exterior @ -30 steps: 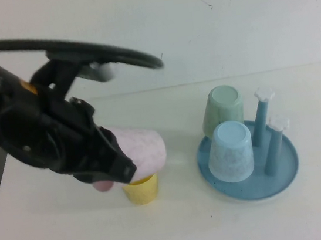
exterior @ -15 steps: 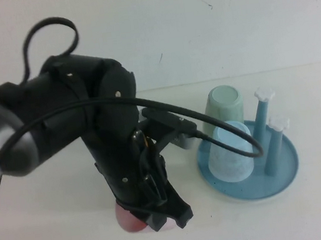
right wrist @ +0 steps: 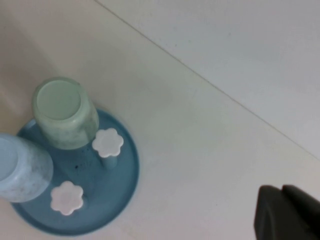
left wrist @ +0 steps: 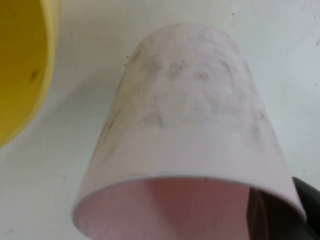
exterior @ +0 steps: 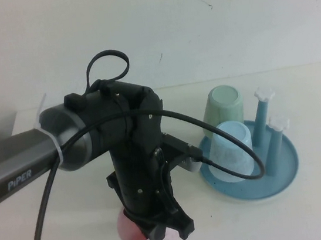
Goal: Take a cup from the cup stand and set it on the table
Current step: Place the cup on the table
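L gripper (exterior: 166,233) is low at the near-left of the table (exterior: 315,212), pointing down, fingers closed on the pink cup (exterior: 130,230). From the high view only the cup's pink lower part peeks out under the black wrist, at or just above the table; can't tell if it touches. L wrist view: cup (left wrist: 187,130) fills the frame, speckled pale pink outside, deeper pink inside, mouth toward the camera, two dark fingers (left wrist: 305,210) at its rim, one inside and one outside. Yellow cup (left wrist: 22,60) sits just beside it in that view; hidden by the arm in the high view.

Cup stand (exterior: 286,171) is right of the arm, well apart from the pink cup. On it: light blue cup (exterior: 231,151) upside down at the near-left side, pale green cup (exterior: 223,109) upside down at the far-left side, two bare blue pegs w/ white flower caps (exterior: 278,122) on the right side. Black cable from the L arm loops in front of the blue cup.

R gripper (right wrist: 287,215) not seen in the high view; only a dark bit shows at the edge of the R wrist view, above the table to the right of the stand (right wrist: 120,190). Its fingers are closed.
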Controlling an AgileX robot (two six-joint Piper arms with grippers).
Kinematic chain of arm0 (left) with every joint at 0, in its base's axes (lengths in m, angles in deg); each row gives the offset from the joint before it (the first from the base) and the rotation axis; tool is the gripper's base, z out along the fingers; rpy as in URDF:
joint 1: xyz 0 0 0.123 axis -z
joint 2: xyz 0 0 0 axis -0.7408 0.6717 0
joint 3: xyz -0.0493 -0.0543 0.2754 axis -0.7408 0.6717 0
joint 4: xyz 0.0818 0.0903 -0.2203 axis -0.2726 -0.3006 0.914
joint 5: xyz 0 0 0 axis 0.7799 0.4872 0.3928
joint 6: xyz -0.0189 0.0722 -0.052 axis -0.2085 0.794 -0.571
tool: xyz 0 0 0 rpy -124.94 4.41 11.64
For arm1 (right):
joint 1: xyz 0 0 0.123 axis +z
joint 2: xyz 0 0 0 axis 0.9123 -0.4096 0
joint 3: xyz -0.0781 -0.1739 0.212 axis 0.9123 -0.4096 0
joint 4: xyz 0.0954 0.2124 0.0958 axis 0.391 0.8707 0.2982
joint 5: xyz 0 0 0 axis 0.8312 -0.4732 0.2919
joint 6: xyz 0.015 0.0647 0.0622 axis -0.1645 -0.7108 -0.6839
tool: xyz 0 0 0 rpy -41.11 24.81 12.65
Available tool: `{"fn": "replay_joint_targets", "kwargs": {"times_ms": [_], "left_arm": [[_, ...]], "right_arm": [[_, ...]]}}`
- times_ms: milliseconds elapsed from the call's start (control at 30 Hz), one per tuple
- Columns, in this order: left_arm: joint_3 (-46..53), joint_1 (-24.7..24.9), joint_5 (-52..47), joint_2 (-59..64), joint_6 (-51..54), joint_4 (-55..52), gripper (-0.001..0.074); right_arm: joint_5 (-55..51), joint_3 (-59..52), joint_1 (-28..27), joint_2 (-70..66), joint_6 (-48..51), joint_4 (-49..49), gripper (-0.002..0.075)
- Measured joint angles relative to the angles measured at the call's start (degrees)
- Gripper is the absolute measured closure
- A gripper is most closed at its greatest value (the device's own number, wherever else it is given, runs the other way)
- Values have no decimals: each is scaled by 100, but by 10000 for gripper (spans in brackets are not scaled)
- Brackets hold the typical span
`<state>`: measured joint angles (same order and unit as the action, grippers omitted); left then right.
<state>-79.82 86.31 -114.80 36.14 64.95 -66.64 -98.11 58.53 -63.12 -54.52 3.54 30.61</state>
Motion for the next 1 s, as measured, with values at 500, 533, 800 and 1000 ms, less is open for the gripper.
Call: {"fn": "replay_joint_targets", "kwargs": {"times_ms": [500,533,800,1000], "left_arm": [[-13,0,27,13,153,101,467],[-13,0,64,13,153,151,459],[-13,0,364,-194,324,550,445],[-13,0,364,-685,443,763,446]], "right_arm": [[0,-5,0,0,11,35,727],[0,-5,0,0,11,35,727],[0,-5,0,0,11,35,727],[0,-5,0,0,11,35,727]]}}
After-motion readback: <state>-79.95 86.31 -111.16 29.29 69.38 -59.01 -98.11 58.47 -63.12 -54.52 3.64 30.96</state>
